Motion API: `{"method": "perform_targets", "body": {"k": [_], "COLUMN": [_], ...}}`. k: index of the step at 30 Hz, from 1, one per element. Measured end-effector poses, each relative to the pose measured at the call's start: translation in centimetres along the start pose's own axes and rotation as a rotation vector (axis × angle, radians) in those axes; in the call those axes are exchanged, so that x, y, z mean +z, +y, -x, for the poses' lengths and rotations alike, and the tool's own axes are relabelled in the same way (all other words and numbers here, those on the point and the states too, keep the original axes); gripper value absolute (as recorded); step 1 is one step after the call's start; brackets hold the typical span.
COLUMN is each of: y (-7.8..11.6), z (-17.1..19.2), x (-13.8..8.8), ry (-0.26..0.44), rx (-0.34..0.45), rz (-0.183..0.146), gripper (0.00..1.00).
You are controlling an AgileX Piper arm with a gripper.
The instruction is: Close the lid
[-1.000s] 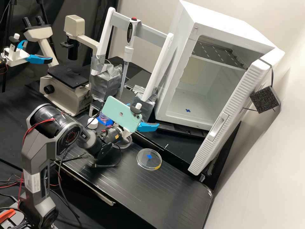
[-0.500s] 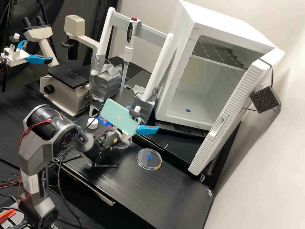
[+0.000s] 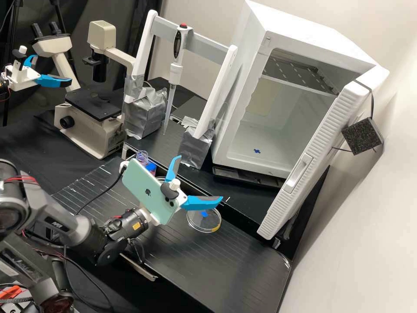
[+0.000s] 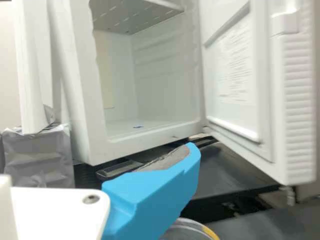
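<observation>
Where the claw [image 3: 201, 178] overlaps, the dish [image 3: 203, 224] is hidden.

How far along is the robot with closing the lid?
Nothing looks surely done: the round clear dish lies flat on the black bench, but whether its lid is seated I cannot tell. In hand, nothing: the gripper is open and empty. Left, probably: seating or checking that lid, if that is the one meant.

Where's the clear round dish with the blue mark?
High view, near the middle: the clear round dish lies on the black bench, just below the open white blue-fingered tool, left of the white ribbed door.
</observation>
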Motion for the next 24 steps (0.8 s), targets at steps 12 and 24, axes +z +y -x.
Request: {"method": "perform_targets", "body": {"k": [12, 24], "y": [0.2, -0.8], "z": [0.9, 0.8], "x": [2.6, 4.6], "ry": [-0.142, -0.230], "rx": [0.016, -0.046], "rz": [0.002, 0.025], "gripper": [1.00, 1.00]}}
